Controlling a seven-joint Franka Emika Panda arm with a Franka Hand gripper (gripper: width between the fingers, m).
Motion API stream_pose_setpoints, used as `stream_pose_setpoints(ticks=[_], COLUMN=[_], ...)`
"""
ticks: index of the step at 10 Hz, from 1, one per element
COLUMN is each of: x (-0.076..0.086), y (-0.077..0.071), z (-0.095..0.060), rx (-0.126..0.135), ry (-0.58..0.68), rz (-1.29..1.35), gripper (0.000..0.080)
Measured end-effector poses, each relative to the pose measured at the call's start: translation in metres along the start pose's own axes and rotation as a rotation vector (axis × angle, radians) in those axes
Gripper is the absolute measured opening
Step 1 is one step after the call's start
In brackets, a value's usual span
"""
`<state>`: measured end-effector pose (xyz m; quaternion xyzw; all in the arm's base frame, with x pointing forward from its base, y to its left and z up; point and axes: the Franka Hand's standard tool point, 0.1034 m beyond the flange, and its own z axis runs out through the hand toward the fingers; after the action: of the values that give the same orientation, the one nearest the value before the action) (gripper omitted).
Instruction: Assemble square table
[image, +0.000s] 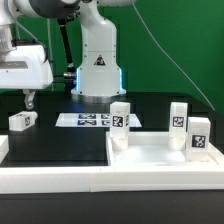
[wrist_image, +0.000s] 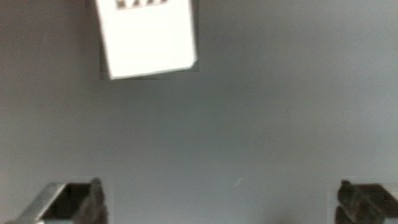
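Note:
The square table top (image: 150, 152) lies at the front right in the exterior view. Three white tagged legs stand upright on or right by it: one (image: 120, 120) at its far left corner, one (image: 178, 116) at the far right, one (image: 198, 136) at the right edge. A fourth leg (image: 22, 121) lies alone on the black surface at the exterior view's left. My gripper (image: 30, 99) hovers just above and behind that leg. In the wrist view the gripper (wrist_image: 222, 205) is open wide and empty, and the loose leg (wrist_image: 146, 40) lies ahead of the fingertips (wrist_image: 71, 200), apart from them.
The marker board (image: 88, 120) lies flat in front of the robot base (image: 98, 75). A long white rail (image: 70, 180) edges the front of the black surface, and another white rail end (image: 3, 150) shows at the exterior view's left.

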<state>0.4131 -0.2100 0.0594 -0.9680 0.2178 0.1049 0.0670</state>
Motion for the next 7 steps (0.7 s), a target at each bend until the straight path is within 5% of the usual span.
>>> stream_pose_setpoints(ticks=[3,7], x=[-0.003,-0.007], y=[0.014,0.015], z=[0.006,0.013], rx=[-0.013,0.017], ry=[-0.25,-0.481], rz=[0.038,0.045], gripper=[0.0649,0.0649])
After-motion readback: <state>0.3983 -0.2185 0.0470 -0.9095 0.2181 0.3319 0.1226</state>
